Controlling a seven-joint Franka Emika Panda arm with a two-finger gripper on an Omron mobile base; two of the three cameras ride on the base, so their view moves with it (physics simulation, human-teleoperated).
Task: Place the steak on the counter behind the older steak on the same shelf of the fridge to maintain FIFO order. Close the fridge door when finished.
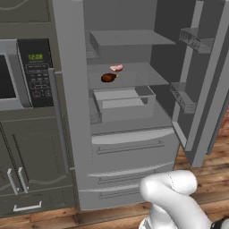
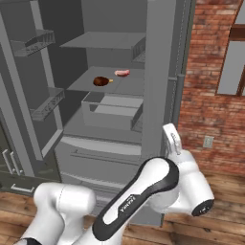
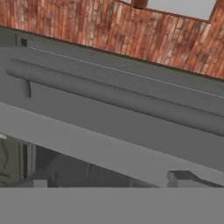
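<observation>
The fridge (image 1: 129, 147) stands with its door (image 1: 203, 80) swung wide to the right in the left base view, and the inner compartment is exposed. On the middle shelf (image 1: 147, 76) lie both pieces of meat: the steak (image 1: 116, 68), pale pink, sits toward the rear, and the older steak (image 1: 108, 78), dark reddish-brown, sits in front of it, nearer the shelf's front edge. The two are close together but apart. The right base view shows the same order — the pink slab (image 2: 122, 73) behind and to the right of the dark one (image 2: 100, 81). Below the shelf a grey drawer (image 1: 123, 103) is pulled partly out.

The arm (image 2: 143, 196) is folded low in front of the drawer fronts, well away from the shelf. In the right base view the hand itself is visible at the top of the arm, near the fridge door's edge. The hand view looks along a grey bar handle (image 3: 113, 96) on the fridge door's edge, with a brick wall (image 3: 109, 30) beyond it. Its fingertips are not distinguishable there; the pincer's jaws stand spread wide and nothing lies between them — it holds and touches nothing.
</observation>
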